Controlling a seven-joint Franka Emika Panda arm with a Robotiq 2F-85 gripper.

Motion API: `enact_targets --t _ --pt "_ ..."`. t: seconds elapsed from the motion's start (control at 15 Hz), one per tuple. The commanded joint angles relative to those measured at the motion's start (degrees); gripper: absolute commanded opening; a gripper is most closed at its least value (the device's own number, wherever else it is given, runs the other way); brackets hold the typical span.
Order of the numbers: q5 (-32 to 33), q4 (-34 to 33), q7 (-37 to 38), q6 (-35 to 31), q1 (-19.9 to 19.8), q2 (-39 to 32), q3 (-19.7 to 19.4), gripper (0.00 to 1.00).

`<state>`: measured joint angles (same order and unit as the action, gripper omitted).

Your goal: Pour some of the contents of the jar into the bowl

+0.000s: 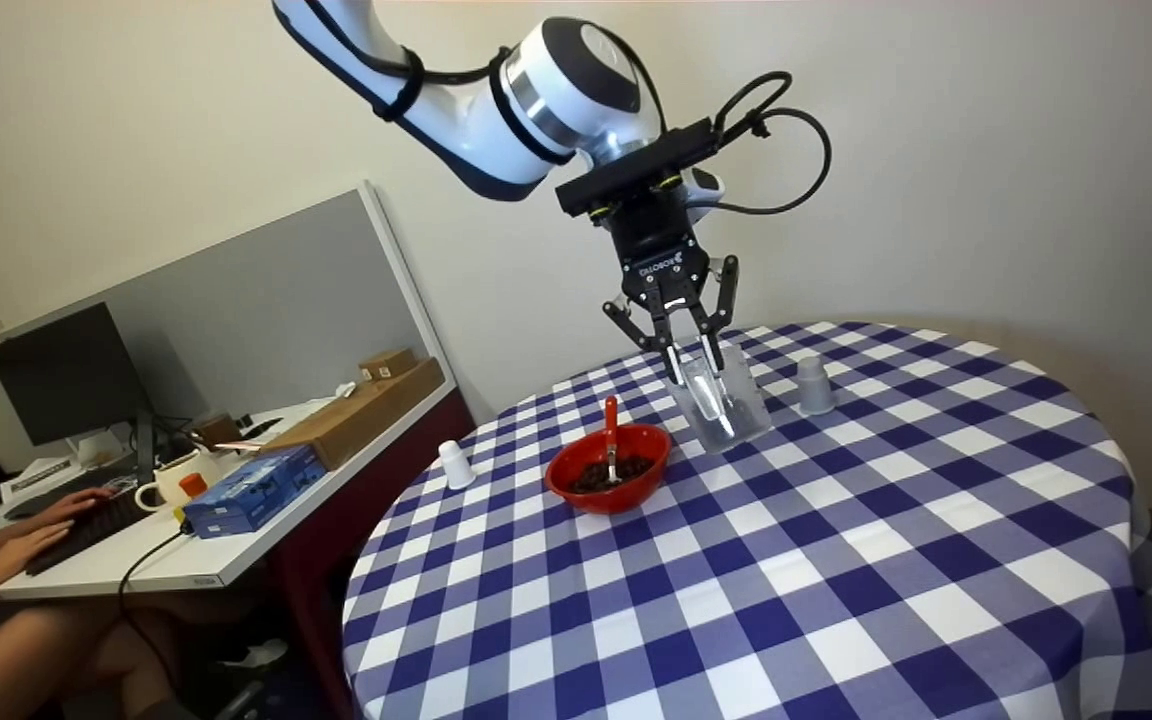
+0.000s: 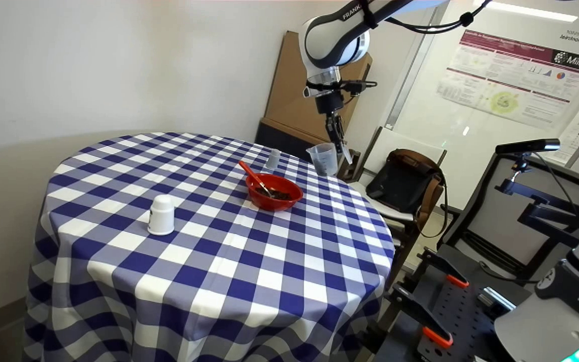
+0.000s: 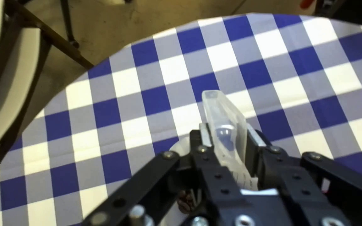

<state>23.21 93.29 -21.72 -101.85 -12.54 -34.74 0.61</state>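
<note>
Claw (image 1: 694,367), narrowed tightly, pinches the clear jar (image 1: 739,412) by its handle, the jar tilted right of centre in an exterior view. To its lower left sits the red bowl (image 1: 608,502) with dark pieces (image 1: 638,467) and a red-handled utensil (image 1: 611,422).

A pale wall (image 1: 986,190) stands behind a grey partition (image 1: 286,305) and white desk (image 1: 186,562).

Bent arm (image 1: 491,130) aloft, fingers (image 1: 675,365) downward and narrowly apart
</note>
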Motion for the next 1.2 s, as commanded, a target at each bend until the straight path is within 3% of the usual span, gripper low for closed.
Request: enact_targets --t 0.0,0.33,0.8,0.87,0.93,1.13 --pt "-7.9 -0.1 -0.1 -10.4 -1.5 -2.4 -0.6 0.13" --pt "-13.4 0.3 -1.6 -23.2 -3.3 -6.3 -1.1 0.13" --pt "-18.9 -0.2 -2.2 -24.5 -6.0 -9.0 -0.8 0.12" --pt "-19.7 -0.2 -2.4 -24.1 -6.1 -8.8 -0.8 0.52" --pt "-20.3 0.0 -2.5 -24.1 -6.2 -8.6 -0.8 0.53" --pt "-22.3 0.7 -2.9 -23.0 -6.6 -7.6 -0.3 0.73"
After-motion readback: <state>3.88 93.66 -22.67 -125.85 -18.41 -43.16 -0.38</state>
